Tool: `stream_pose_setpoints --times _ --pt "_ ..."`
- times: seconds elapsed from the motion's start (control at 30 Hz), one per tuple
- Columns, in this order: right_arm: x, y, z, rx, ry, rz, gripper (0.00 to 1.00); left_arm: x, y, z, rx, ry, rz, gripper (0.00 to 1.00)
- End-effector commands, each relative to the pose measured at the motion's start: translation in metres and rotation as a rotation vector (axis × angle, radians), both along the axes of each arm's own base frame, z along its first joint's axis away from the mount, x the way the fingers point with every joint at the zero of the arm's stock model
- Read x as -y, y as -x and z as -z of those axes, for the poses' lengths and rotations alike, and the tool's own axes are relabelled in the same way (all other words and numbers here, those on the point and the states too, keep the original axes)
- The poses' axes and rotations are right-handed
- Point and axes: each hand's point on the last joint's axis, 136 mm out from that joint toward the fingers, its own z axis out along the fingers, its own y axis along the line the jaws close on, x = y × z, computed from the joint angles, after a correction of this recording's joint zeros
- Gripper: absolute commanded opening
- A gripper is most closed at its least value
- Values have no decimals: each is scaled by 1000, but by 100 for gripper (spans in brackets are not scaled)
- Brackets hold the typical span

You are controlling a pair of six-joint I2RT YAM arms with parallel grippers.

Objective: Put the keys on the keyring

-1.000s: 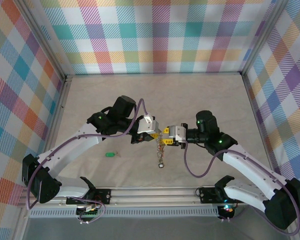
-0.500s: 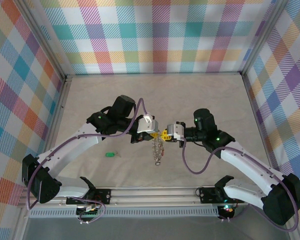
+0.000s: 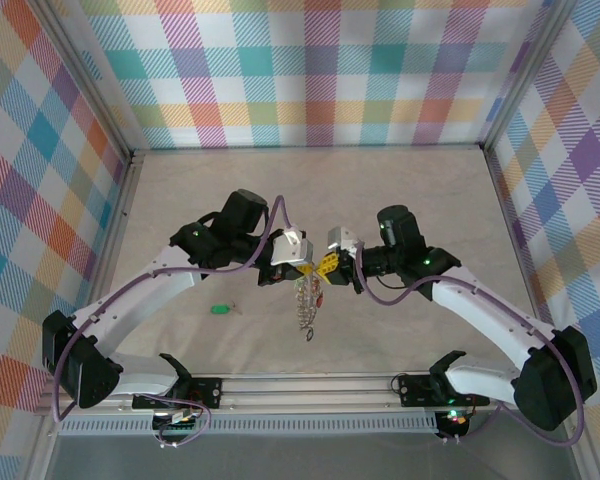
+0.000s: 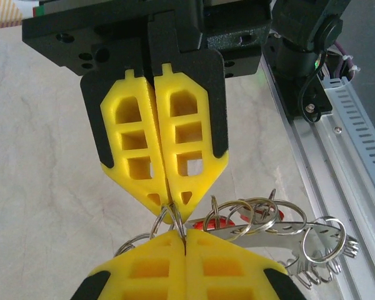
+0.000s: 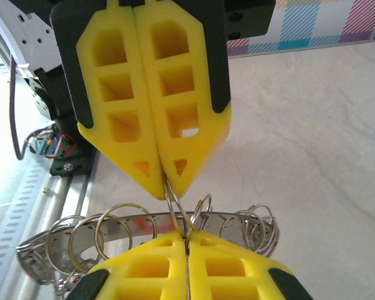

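Observation:
The keyring (image 3: 307, 305) hangs as a bunch of metal rings and keys below my two grippers, above the table's middle. My left gripper (image 3: 308, 272) and right gripper (image 3: 327, 266) meet tip to tip. In the left wrist view my left gripper (image 4: 184, 236) is shut on a small split ring of the keyring (image 4: 281, 234). The right gripper (image 4: 169, 209) pinches the same ring from the other side. A red tag (image 4: 220, 223) shows behind the rings. In the right wrist view the right gripper (image 5: 187, 236) is shut on that ring, opposite the left gripper (image 5: 167, 187). One green-tagged key (image 3: 218, 309) lies on the table.
The beige table top is fenced by plaid walls and an aluminium frame (image 3: 128, 190). A metal rail (image 3: 310, 385) with both arm bases runs along the near edge. The green-tagged key lies left of the hanging bunch, under the left arm.
My right gripper has moved slightly left to the left gripper and shut on the small ring. The hanging bunch has shifted slightly left with it.

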Motion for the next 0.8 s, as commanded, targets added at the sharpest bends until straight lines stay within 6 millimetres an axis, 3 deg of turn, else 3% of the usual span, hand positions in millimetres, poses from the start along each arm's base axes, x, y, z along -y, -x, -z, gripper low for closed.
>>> stream_pose_setpoints --times 0.0,0.2,0.5,0.6,0.77 --pt "-5 12 -32 12 -102 -79 9 1 6 -22 43 51 43 0" --pt "0 21 -27 102 -93 -134 16 -2 4 -25 44 66 39 0" --pt "-1 16 -22 135 -65 -137 20 -4 6 -29 34 90 25 0" --pt "2 15 -16 160 -41 -123 29 -4 7 -33 40 111 26 0" --pt "6 13 -12 216 -27 -103 32 -4 9 -37 27 117 33 0"
